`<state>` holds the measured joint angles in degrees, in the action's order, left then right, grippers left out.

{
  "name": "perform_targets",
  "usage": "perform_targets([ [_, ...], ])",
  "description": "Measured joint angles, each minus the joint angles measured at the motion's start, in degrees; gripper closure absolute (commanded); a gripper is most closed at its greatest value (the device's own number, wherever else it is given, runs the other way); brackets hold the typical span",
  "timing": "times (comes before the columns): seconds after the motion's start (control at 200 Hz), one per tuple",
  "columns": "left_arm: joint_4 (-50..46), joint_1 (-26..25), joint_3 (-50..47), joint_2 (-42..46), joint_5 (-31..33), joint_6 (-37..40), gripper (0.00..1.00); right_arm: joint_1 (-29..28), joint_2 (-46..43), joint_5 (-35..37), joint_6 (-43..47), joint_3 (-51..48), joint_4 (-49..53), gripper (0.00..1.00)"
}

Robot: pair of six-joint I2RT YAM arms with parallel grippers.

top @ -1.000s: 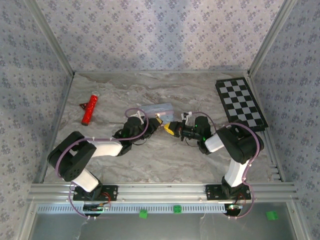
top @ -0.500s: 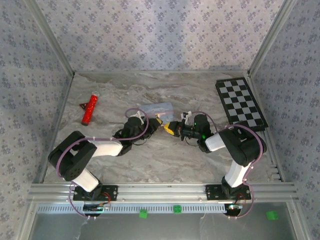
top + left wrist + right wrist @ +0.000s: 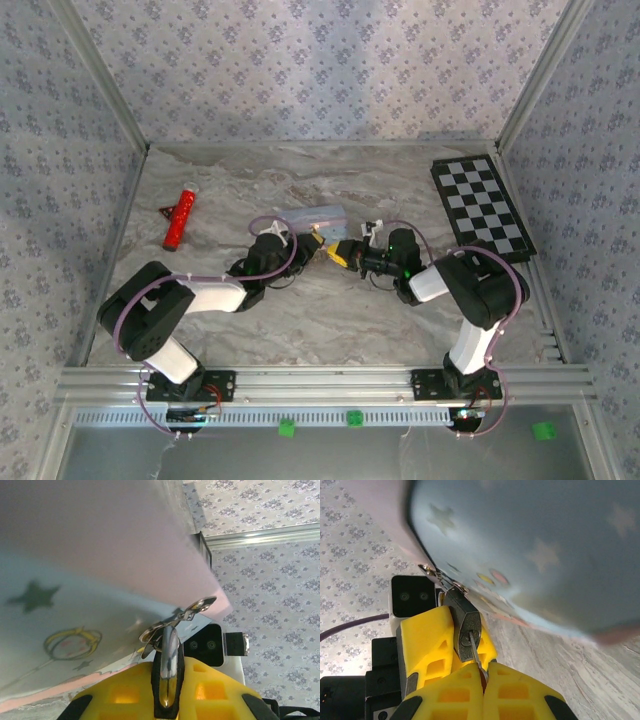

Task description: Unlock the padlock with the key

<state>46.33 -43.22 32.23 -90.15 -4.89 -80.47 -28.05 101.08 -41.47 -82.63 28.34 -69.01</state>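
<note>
Mid-table, L gripper (image 3: 168, 692) is clamping the padlock (image 3: 465, 627) from its 9 o'clock, fingers squeezing the dark body, at the 6 o'clock edge of the pale blue tin (image 3: 318, 214); R gripper (image 3: 482, 680), at the lock's 4 o'clock, is pinching the key (image 3: 474, 652), its tip sitting in the keyhole.

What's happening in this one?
Both arms meet at the pale blue tin. The left gripper is clamped on the small dark padlock, which hangs from the tin's clasp. The right gripper pinches the key, whose blade is in the keyhole. The padlock looks shut, not yet unlocked.
</note>
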Motion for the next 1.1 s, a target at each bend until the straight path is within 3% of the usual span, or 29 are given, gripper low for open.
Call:
perform_targets([
  [0.42, -0.22, -1.36, 1.20, -0.02, 0.09, -0.17, 0.98, 4.35, 1.73, -8.15, -1.01, 0.17, -3.58, 1.00],
  [0.7, -0.11, -1.36, 1.31, -0.31, 1.64, -0.15, 0.98, 2.69, -0.31, -6.67, 1.05, 1.40, 1.88, 1.00],
  [1.099, 0.04, -2.10, 1.64, -0.42, -0.44, 0.02, 0.98, 5.86, -4.15, -11.50, 2.86, 1.49, 8.63, 1.00],
])
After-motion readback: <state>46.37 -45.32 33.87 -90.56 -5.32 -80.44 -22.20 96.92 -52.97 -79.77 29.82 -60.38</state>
